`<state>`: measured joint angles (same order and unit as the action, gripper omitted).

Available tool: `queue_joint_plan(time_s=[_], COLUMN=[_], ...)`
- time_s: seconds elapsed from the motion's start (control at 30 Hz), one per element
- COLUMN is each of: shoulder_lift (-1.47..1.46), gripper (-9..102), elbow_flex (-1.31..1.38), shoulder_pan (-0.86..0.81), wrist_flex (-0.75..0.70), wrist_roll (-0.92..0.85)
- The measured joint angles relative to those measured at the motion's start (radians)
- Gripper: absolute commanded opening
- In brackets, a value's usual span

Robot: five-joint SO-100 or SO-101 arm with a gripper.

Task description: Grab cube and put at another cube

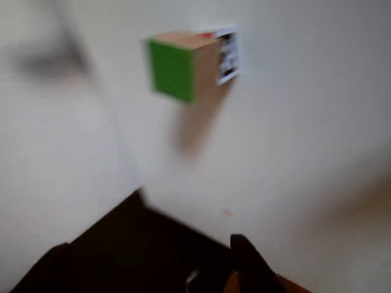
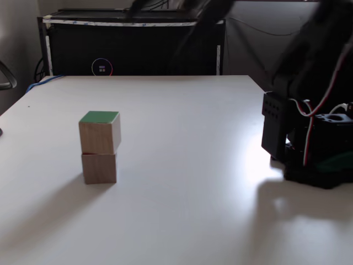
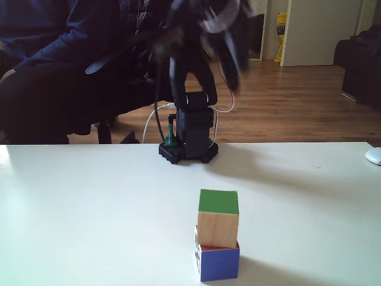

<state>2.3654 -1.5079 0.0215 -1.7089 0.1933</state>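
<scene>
Two dark fingers (image 1: 250,259) are seen at the bottom edge of the blurred other view, with nothing held between them; how far they are parted cannot be told from the pictures. The gripper (image 1: 214,278) is raised well above the white table (image 1: 317,152), and both cubes lie well apart from it, up and ahead of the fingertips in that view.

Out from the fingers, the cube (image 1: 180,64) is shown with its green face turned toward the camera and a wood face beside it. It is stacked on another cube (image 1: 227,54), whose black-and-white marker face and a sliver of red can be made out at the edge behind it.

In both fixed views the stack is seen from the side: the cube (image 2: 100,131) (image 3: 218,218) rests on top, green face up, slightly turned against the one below. Another cube (image 2: 100,168) (image 3: 218,262) is touching the table beneath it, with a blue face seen in a fixed view.

The arm (image 3: 196,42) is blurred above its base (image 3: 189,140), behind the stack. A seated person (image 3: 53,59) is seen beyond the table.
</scene>
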Motion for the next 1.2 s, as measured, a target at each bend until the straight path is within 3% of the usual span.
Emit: queue_joint_plan(time_s=[0.13,0.33,0.57,0.77,0.97,1.2], shoulder_lift=[0.414,0.856,0.911,0.917,0.917,0.917], gripper=[40,39,23,0,0,0], elbow_flex=[-0.181,-0.753,-1.140,-1.393,-1.496,-1.494], shoulder_pan=[-0.117,-0.250,-0.265,-0.265,-0.267,-0.222], wrist_flex=[0.046,0.268,0.364,0.489,0.535,0.426], wrist_roll=[-0.097,-0.181,-0.204,-0.242,-0.267,-0.290])
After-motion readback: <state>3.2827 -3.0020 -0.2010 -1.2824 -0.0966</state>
